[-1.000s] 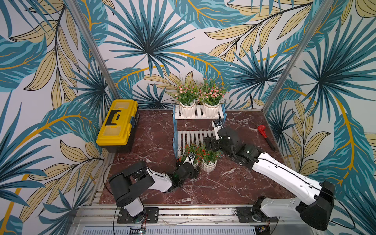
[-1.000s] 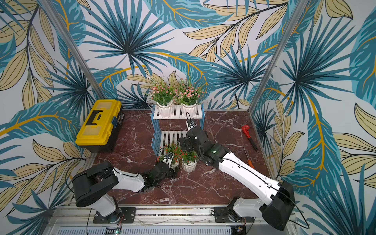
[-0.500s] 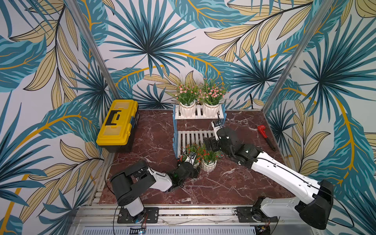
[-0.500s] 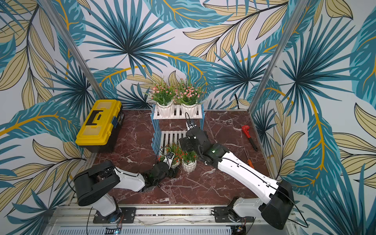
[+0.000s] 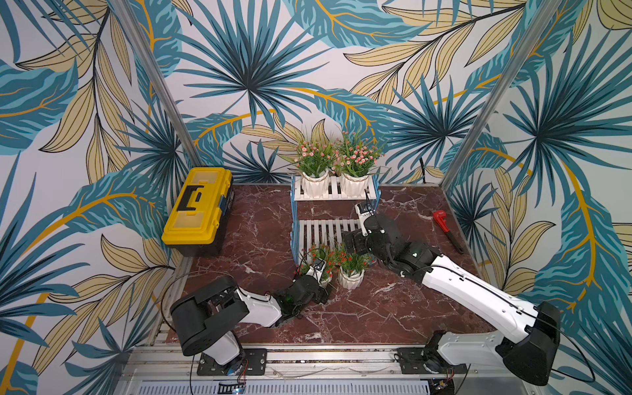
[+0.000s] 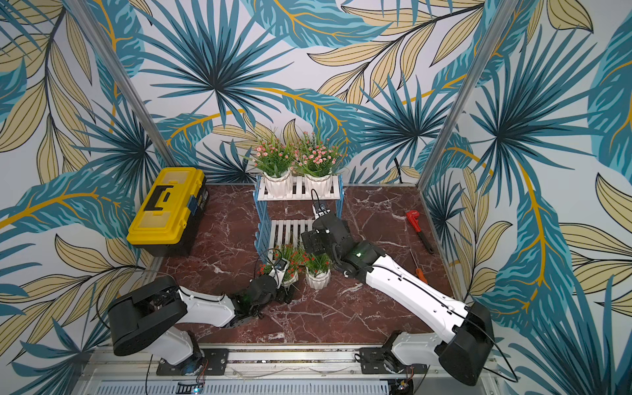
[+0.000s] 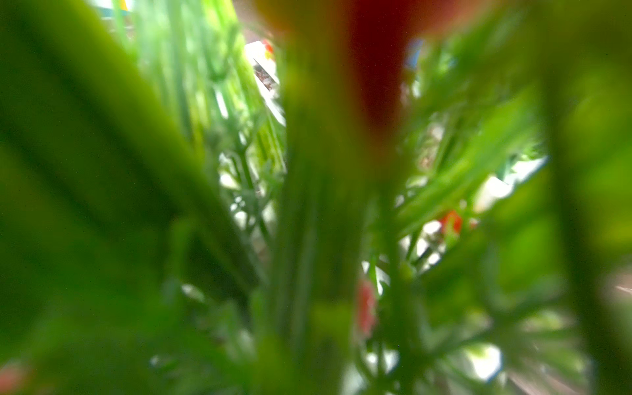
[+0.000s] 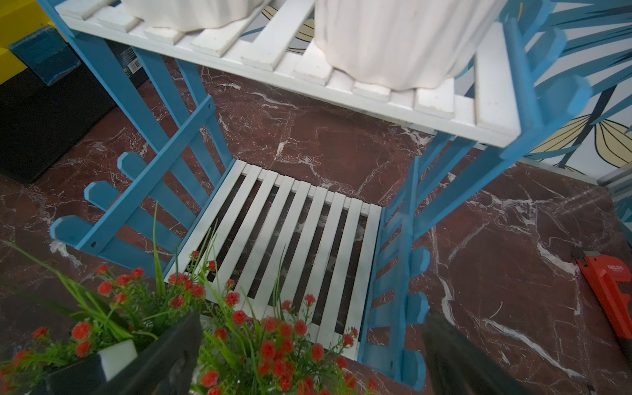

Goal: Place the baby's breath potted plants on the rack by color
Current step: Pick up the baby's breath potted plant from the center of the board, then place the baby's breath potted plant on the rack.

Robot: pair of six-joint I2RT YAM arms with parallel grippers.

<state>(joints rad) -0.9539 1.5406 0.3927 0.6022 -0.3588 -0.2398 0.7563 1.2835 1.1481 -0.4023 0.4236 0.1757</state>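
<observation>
Barely anything has moved since the earlier frames; both arms sit about where they were. Two pink-flowered green sprigs in white ribbed pots [image 5: 314, 184] [image 5: 354, 184] stand side by side on the top tier of the two-tier rack with white slats and blue picket sides [image 5: 326, 232]. The lower tier is bare.

Two red-flowered sprigs in white ribbed pots stand on the dark red marble table [image 5: 260, 239], just in front of the lower tier and close together: left red plant [image 5: 307, 256], right red plant [image 5: 350, 278].

The left gripper [image 5: 324, 289] is low at the left red plant. Its wrist view is all blurred foliage, so I cannot tell whether it is clenched. The right gripper [image 5: 352, 248] hovers over the right red plant with its fingers [image 8: 178, 345] spread wide, red blooms between them, holding nothing.

The step in hand is probably grasping a red pot for the lower tier. Grip the pot body, not the stems. Lift straight up first so tangled foliage doesn't drag the neighbour. Clear the blue pickets, then set it to one side of the slats, leaving room for the second pot.
</observation>
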